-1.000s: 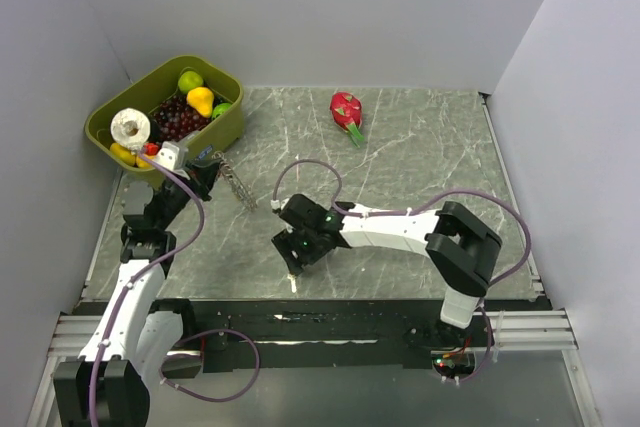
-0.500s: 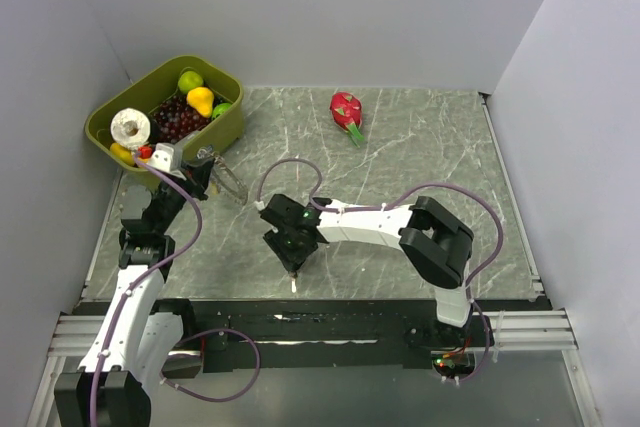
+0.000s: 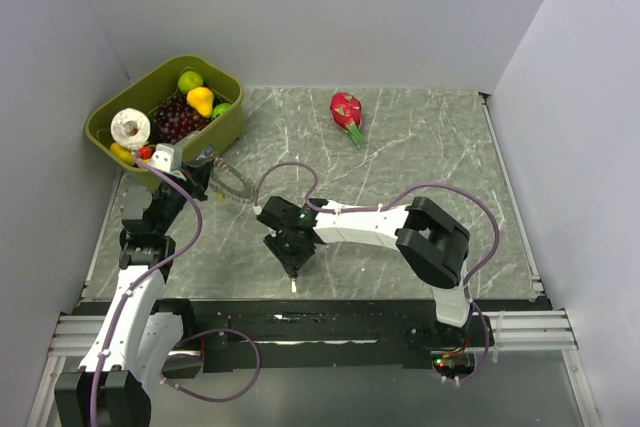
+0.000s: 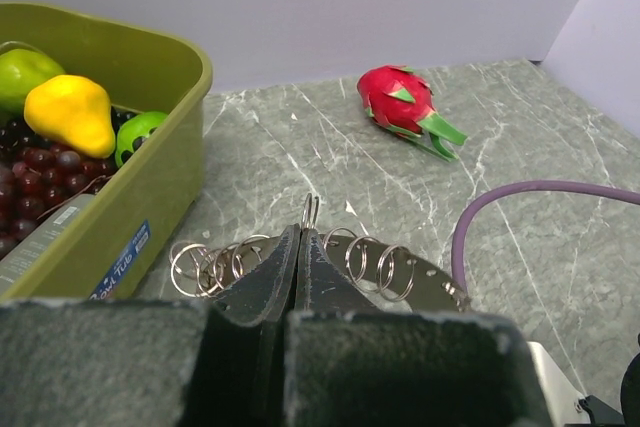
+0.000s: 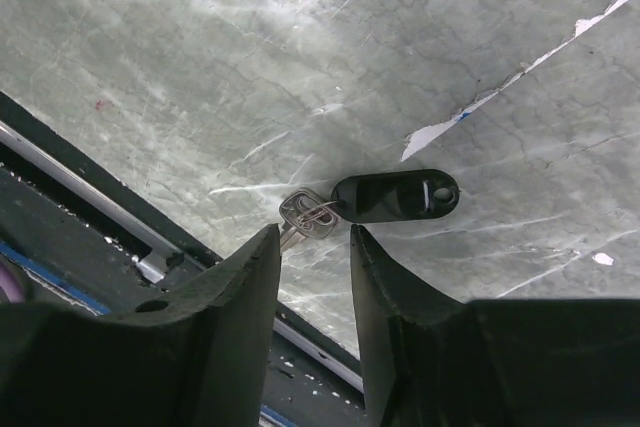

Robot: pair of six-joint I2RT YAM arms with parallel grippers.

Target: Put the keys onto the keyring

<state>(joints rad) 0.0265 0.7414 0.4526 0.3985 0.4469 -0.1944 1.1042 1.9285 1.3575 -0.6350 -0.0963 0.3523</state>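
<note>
Right gripper [image 5: 312,239] hangs open over the key [image 5: 395,197]. It looks light, stiff, flat and slippery, so it is probably best pinched across its black head. Left gripper [image 4: 297,247] clamps the keyring [image 4: 385,272].

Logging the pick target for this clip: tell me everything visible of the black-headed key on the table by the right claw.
The key has a long, rounded black head, plastic-looking, with a small hole at one end. From the other end comes silvery metal with what looks like a small wire loop, reaching toward one finger. It lies flat on the marbled grey-green table, near its front edge. The open right claw hangs over it, apparently not touching.
</note>
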